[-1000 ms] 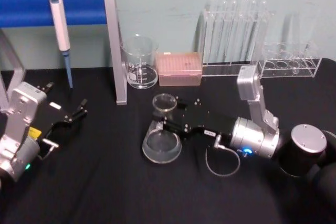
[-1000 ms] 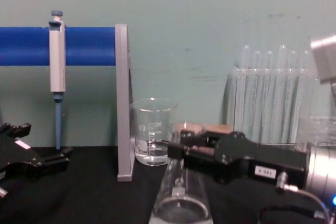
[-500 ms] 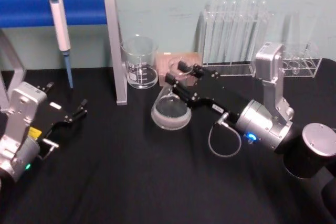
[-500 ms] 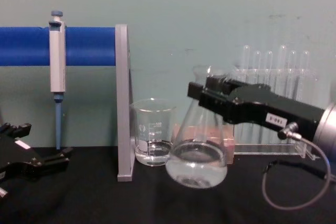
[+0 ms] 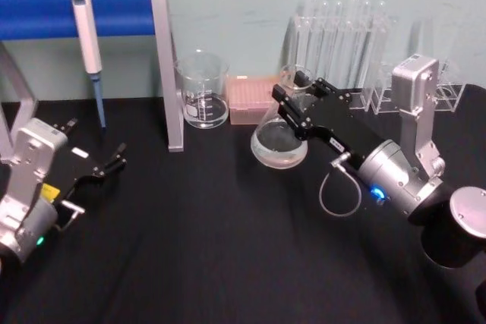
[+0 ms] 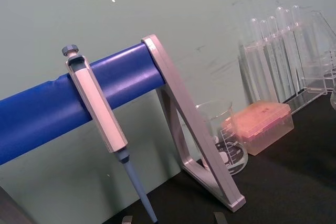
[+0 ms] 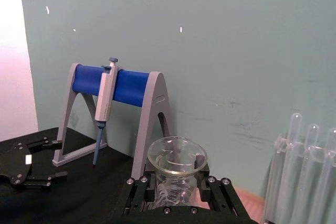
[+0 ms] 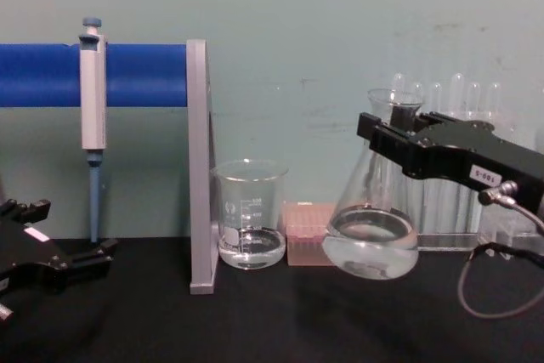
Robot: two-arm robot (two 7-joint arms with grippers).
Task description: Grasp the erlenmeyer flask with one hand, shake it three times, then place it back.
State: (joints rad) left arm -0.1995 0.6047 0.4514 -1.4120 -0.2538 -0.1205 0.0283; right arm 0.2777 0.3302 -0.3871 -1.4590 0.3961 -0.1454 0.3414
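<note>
Two arms showed in the head view; the right gripper (image 5: 292,90), black on a silver-grey arm, reached in from four o'clock and was clamped on the neck of the erlenmeyer flask (image 5: 279,142); the flask hung tilted above the black table (image 5: 190,248), toward one o'clock of the middle; a glass beaker (image 5: 202,96) stood at nine o'clock of the flask, a pink tip box (image 5: 254,104) at eleven o'clock, a test tube rack (image 5: 342,51) at one o'clock; the left gripper (image 5: 97,176) lay parked at eight o'clock, fingers spread and holding nothing; a pipette (image 5: 87,32) hung on a blue stand (image 5: 121,9) at eleven o'clock.

The left wrist view took in the pipette on the stand, the beaker and the tip box.

The right wrist view looked down on the flask's flared rim, a finger pressed against each side of the neck.

In the chest view the flask hung at three o'clock of the beaker, base tilted and clear of the table; the right gripper carried a small white label.
</note>
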